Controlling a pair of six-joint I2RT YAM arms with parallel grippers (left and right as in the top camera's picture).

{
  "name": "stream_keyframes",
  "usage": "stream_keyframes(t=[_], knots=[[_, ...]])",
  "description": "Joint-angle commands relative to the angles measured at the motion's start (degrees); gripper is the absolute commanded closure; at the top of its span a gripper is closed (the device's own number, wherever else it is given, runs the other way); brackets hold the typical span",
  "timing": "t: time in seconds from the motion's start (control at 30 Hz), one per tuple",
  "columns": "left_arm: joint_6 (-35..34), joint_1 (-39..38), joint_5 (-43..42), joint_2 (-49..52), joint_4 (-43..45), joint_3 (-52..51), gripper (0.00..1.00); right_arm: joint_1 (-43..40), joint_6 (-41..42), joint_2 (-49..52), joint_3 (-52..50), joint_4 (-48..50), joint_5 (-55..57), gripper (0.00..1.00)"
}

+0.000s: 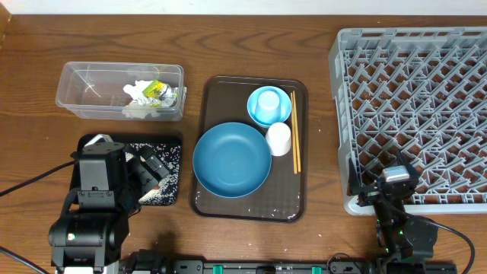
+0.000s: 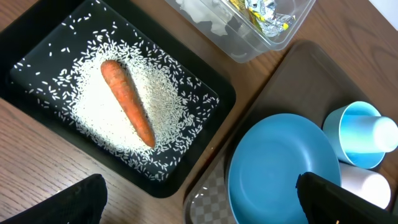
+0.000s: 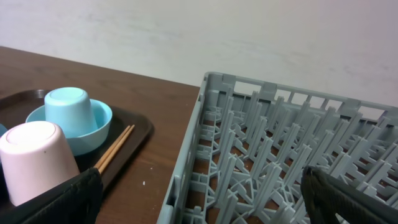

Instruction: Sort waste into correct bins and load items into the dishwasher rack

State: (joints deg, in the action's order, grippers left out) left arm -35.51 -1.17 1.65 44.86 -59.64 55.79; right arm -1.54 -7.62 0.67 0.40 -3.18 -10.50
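Plainly, the grey rack [image 1: 415,114] fills the right side of the table. Left of it lies the brown tray [image 1: 247,207], and all the dishes are on it. The big blue dish [image 1: 231,160] sits at the tray's front left. Behind it stands the small blue bowl [image 1: 255,114] with the blue cup [image 1: 267,101] upside down inside. The white cup [image 1: 278,138] stands upside down just in front of the bowl, and the chopsticks [image 1: 294,144] lie along the tray's right edge beside both.

Further left, the clear tub [image 1: 76,95] is at the back and the black tray [image 2: 205,81] is in front of it. The left gripper [image 2: 199,190] hangs over the black tray, fingers spread wide and holding nothing. The right gripper [image 3: 202,190] sits by the rack's front left corner, also spread wide and empty.

The carrot [image 2: 127,102] lies on a bed of rice [image 2: 93,115] in the black tray. The tissue [image 1: 137,100] and the wrapper [image 1: 157,93] are in the tub.
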Motion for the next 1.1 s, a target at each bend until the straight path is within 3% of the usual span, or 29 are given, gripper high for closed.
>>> stream_keyframes(t=[0.0,0.1,0.4,0.63,0.8,0.93,1.07], knots=[[-0.59,0.24,-0.17,0.0,-0.15,-0.46,0.0,-0.7,-0.37,-0.35,-0.07,-0.22,0.13,0.01],[2.54,0.24,-0.13,-0.02,-2.36,-0.46,0.0,-0.7,-0.37,-0.35,-0.07,-0.24,0.13,0.01],[3.17,0.07,-0.15,0.0,-5.25,-0.46,0.0,-0.7,-0.37,-0.35,-0.07,-0.24,0.13,0.01],[20.5,-3.96,-0.2,-2.47,-1.77,-3.5,0.0,-0.7,-0.37,-0.35,-0.07,-0.24,0.13,0.01],[25.99,-3.96,-2.49,-9.29,8.33,-13.29,0.0,-0.7,-0.37,-0.35,-0.07,-0.22,0.13,0.01],[34.77,-3.96,-10.32,-16.33,23.87,-25.51,0.0,-0.7,-0.37,-0.35,-0.07,-0.24,0.13,0.01],[35.28,-3.93,-11.54,-22.03,36.87,-35.36,0.0,-0.7,-0.37,-0.35,-0.07,-0.24,0.13,0.01]])
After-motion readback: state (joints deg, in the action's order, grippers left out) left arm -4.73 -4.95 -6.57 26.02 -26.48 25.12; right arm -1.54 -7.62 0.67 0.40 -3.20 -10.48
